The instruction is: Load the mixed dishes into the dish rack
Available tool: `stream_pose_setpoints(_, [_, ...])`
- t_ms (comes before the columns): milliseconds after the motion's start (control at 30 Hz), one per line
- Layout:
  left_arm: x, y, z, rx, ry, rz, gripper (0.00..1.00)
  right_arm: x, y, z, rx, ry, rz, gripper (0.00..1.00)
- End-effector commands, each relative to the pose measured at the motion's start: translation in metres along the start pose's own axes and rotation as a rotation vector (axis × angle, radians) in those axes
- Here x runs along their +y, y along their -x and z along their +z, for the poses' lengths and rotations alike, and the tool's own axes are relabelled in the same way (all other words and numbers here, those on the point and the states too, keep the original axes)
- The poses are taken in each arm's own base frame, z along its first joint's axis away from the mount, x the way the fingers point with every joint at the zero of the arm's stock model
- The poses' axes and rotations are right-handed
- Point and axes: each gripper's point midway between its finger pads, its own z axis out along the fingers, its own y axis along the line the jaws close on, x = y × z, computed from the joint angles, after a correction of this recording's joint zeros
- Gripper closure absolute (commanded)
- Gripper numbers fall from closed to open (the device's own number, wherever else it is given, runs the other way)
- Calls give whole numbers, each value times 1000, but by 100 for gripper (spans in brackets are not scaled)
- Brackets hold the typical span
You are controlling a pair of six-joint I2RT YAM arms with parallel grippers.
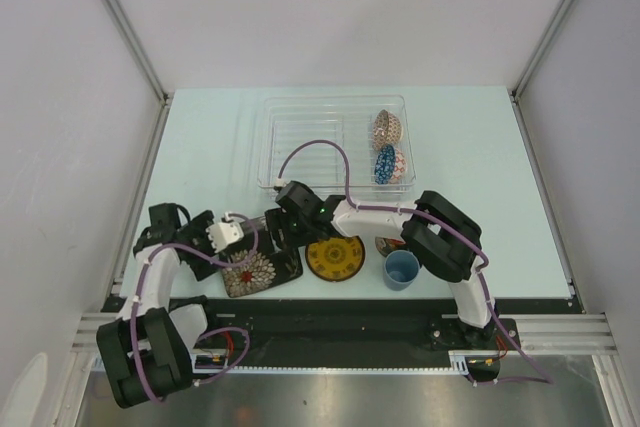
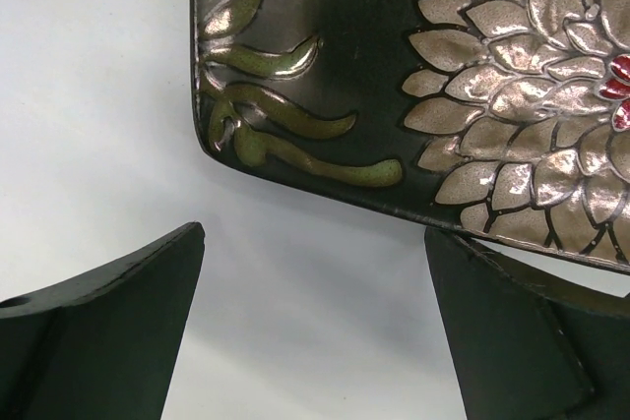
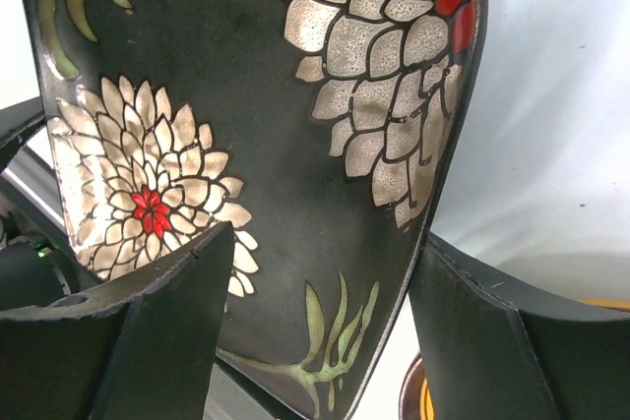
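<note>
Top external: the plate [image 1: 262,271], lying near the desk [image 1: 200,157] edge, is being straddled by the part-open right pincer [image 1: 283,227], hold unclear, the left pincer [image 1: 243,237] gaping empty alongside, so a slip is being risked.

**Two bowls racked, four dishes on the table**

We see the clear dish rack [image 1: 300,137] at 12 o'clock. The cream-pink patterned bowl [image 1: 386,128] and the blue patterned bowl [image 1: 385,164] stand on edge at its 3 o'clock end. Near the front edge lie the black square floral plate [image 1: 258,272] at 7 o'clock and the yellow round saucer [image 1: 335,258] at 6. The light-blue cup [image 1: 401,269] stands upright at 5, and a patterned dish [image 1: 388,244] is half hidden just beyond it.
</note>
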Motion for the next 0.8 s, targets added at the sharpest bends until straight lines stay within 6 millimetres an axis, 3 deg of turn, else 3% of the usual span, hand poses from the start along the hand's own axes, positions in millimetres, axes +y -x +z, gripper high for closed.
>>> stream_pose_setpoints(0, [-25,52,11,-249,-107,-109,0,82,9,-18,-25,254,-68,27])
stream_pose_setpoints(233, [-22,56,15,-256,-123,-124,0,106,7,-25,-26,366,-127,28])
stream_pose_setpoints(467, [-20,60,16,-256,-125,-120,0,117,3,-26,1,439,-143,32])
stream_pose_setpoints(600, [-20,65,17,-261,-127,-123,1,137,21,-53,-67,503,-174,32])
stream_pose_setpoints(767, [-18,69,19,-255,-125,-116,0,149,28,-71,-89,544,-187,32])
